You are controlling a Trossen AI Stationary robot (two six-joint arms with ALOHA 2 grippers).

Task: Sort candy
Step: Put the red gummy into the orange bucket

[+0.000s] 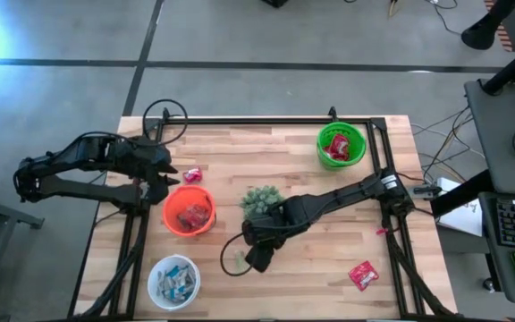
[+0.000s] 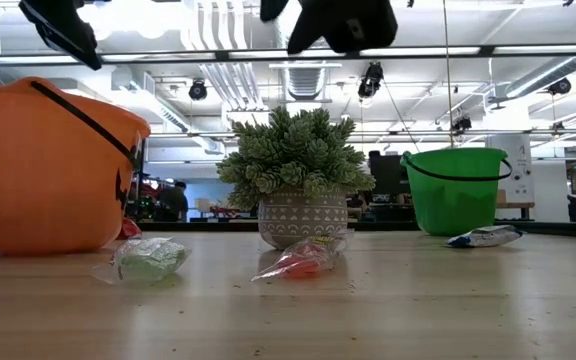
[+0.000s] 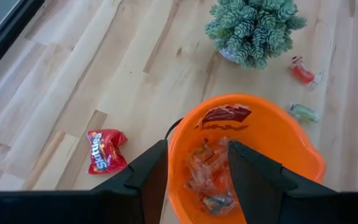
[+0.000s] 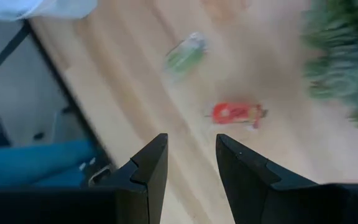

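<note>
High view: we counted three round plastic buckets on the pale wooden slatted table [image 1: 329,259]: an orange bucket [image 1: 189,211] holding wrapped sweets, a green bucket [image 1: 341,145] holding red packets, and a white bucket [image 1: 173,281] holding blue-and-white bars. Two red candy packets lay loose, one [image 1: 191,174] beside the orange bucket, one [image 1: 363,275] near the table's front right. A spiky green potted plant [image 1: 262,200] stood mid-table.
Low view: we saw three small loose sweets: a green wrapped piece [image 2: 150,259], a red-orange wrapped piece [image 2: 301,262], a blue-and-white bar [image 2: 483,237].
Left wrist view: left gripper [image 3: 197,171] hung over the orange bucket, jaws apart, nothing between them.
Right wrist view: right gripper [image 4: 191,165] hovered above the red-orange piece, jaws parted and empty.
Handling: we judged the candy light, crinkly and slippery; pinching across the wrapper's middle seemed safest.
</note>
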